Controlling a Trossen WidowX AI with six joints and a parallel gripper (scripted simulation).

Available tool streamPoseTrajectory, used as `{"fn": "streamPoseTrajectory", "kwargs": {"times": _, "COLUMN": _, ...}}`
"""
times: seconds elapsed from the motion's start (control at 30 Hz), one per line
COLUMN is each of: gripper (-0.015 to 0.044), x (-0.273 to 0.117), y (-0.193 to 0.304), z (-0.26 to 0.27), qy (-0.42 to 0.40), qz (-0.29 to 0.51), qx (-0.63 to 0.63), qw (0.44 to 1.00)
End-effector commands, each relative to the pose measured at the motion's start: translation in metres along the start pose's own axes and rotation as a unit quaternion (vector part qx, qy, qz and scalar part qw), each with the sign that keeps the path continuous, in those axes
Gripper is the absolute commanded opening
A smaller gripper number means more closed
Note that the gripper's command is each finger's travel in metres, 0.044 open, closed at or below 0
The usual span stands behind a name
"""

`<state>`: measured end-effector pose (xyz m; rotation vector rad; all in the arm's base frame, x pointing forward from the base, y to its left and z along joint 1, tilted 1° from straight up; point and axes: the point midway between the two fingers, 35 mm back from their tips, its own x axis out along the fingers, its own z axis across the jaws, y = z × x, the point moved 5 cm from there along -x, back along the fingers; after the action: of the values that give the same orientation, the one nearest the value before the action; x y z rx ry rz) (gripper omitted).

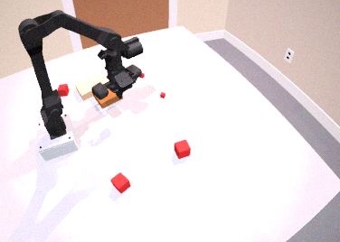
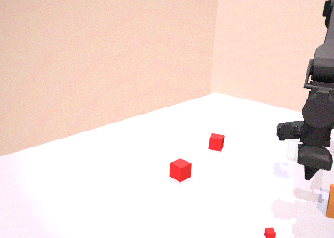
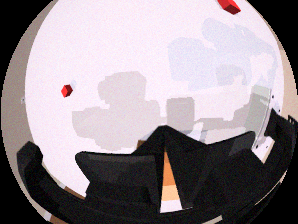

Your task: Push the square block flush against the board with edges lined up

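Apparently the orange block (image 1: pixel 108 100) (image 2: pixel 330 202) (image 3: pixel 169 172), prob. the square one, is sitting flat on the table (image 1: pixel 149 204) (image 2: pixel 111 201) (image 3: pixel 55 55), right by the pale board (image 1: pixel 86 88) (image 3: pixel 170 193), w/ the hand partly covering it in the top view. Whether a whole side is touching, or an edge is lining up, I can't tell. It's looking stiff and fairly light, wood or sim., so it's prob. going to slide w/o denting; fragility isn't worrying me. Grip isn't mattering much since lifting's out: best contact is low on the face opp. the board, near its middle, b/c an off-centre shove is risking a twist and pushing the board askew too.

Pose-wise, the arm (image 1: pixel 83 27) (image 2: pixel 326 63) is rising from its base, bending high at the elbow, then reaching out and down, w/ the gripper (image 1: pixel 119 95) (image 2: pixel 309 174) (image 3: pixel 162 129) pointing roughly straight down. Its fingers are standing shut, tips meeting, holding nothing; the orange and pale strips in the wrist view are just showing thru the gap behind the tips. In the ext. view the tips are hanging beside the block, approx. above its top, so contact isn't looking likely. If alignment's OK, next is backing off; if not, it's needing a lower, gentle nudge.
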<state>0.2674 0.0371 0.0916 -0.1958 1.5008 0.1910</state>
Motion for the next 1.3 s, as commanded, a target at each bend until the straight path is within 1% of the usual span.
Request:
{"fn": "streamPoseTrajectory", "kwargs": {"times": 0.0, "gripper": 0.0, "x": -0.002, "y": 0.009, "z": 0.011, "qy": 0.0, "qz": 0.0, "qx": -0.069, "qw": 0.998}}
{"fn": "streamPoseTrajectory", "kwargs": {"times": 0.23, "gripper": 0.0, "x": -0.003, "y": 0.026, "z": 0.027, "qy": 0.0, "qz": 0.002, "qx": -0.189, "qw": 0.982}}
{"fn": "streamPoseTrajectory", "kwargs": {"times": 0.5, "gripper": 0.0, "x": -0.004, "y": 0.047, "z": 0.044, "qy": 0.001, "qz": 0.004, "qx": -0.322, "qw": 0.947}}
{"fn": "streamPoseTrajectory", "kwargs": {"times": 0.73, "gripper": 0.0, "x": -0.004, "y": 0.068, "z": 0.057, "qy": 0.001, "qz": 0.005, "qx": -0.433, "qw": 0.901}}
{"fn": "streamPoseTrajectory", "kwargs": {"times": 1.0, "gripper": 0.0, "x": -0.003, "y": 0.094, "z": 0.07, "qy": 0.001, "qz": 0.007, "qx": -0.553, "qw": 0.833}}
{"fn": "streamPoseTrajectory", "kwargs": {"times": 1.07, "gripper": 0.0, "x": -0.003, "y": 0.099, "z": 0.072, "qy": 0.001, "qz": 0.007, "qx": -0.572, "qw": 0.82}}
{"fn": "streamPoseTrajectory", "kwargs": {"times": 1.27, "gripper": 0.0, "x": -0.003, "y": 0.099, "z": 0.072, "qy": 0.001, "qz": 0.007, "qx": -0.574, "qw": 0.819}}
